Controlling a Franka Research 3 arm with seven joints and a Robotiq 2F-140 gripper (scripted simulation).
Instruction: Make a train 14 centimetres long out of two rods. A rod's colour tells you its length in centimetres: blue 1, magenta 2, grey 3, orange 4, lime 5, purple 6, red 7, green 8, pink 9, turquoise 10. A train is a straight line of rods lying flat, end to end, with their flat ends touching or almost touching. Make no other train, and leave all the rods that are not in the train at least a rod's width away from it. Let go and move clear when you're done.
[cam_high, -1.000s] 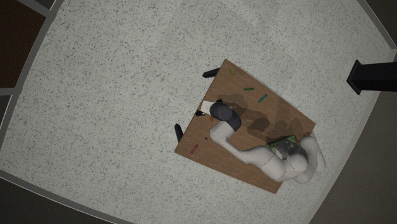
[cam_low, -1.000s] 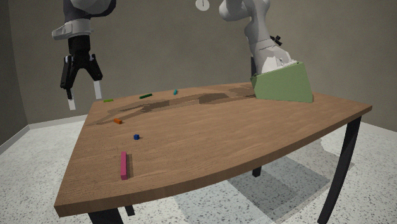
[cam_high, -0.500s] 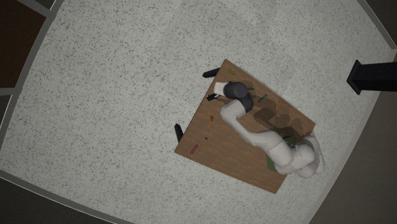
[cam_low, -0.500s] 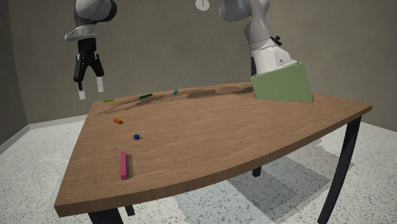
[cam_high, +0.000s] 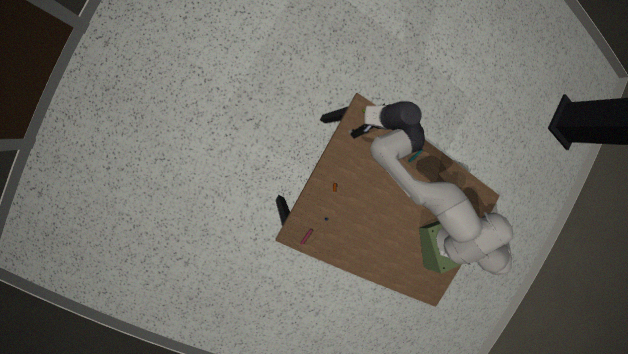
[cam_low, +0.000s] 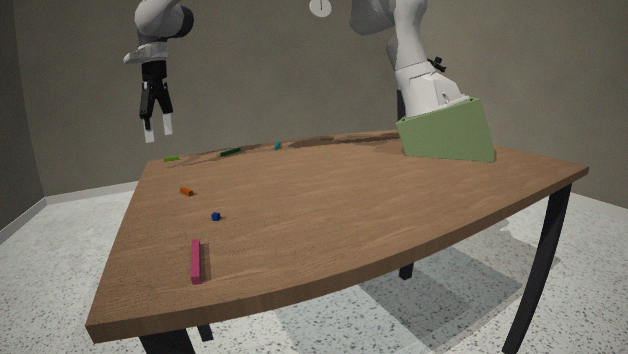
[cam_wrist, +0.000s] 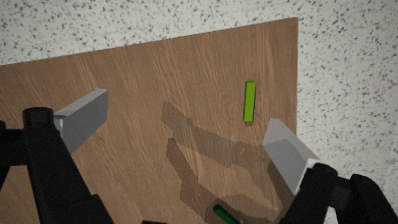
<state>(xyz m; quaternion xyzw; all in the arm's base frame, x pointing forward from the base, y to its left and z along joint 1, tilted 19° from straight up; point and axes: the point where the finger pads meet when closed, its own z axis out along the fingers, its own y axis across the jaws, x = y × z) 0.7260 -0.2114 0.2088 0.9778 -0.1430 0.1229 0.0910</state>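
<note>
My black two-fingered claw (cam_wrist: 185, 132) hangs released, grey pads spread wide, high above the grained wooden table (cam_wrist: 150, 80). The small square-sectioned lime rod (cam_wrist: 249, 101) lies flat at two o'clock; the pink rod (cam_low: 195, 261) lies well apart.

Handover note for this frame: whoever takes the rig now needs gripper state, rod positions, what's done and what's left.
Gripper: open, empty, hovering above the table's far-left corner.
Rods, all lying apart on the wooden table: short lime rod under the gripper, dark green rod beside it, turquoise rod, orange rod, small blue cube, long pink rod near the front edge.
Done: nothing joined.
Left: pick a pair totalling 14, likely lime plus pink, and align them.
</note>
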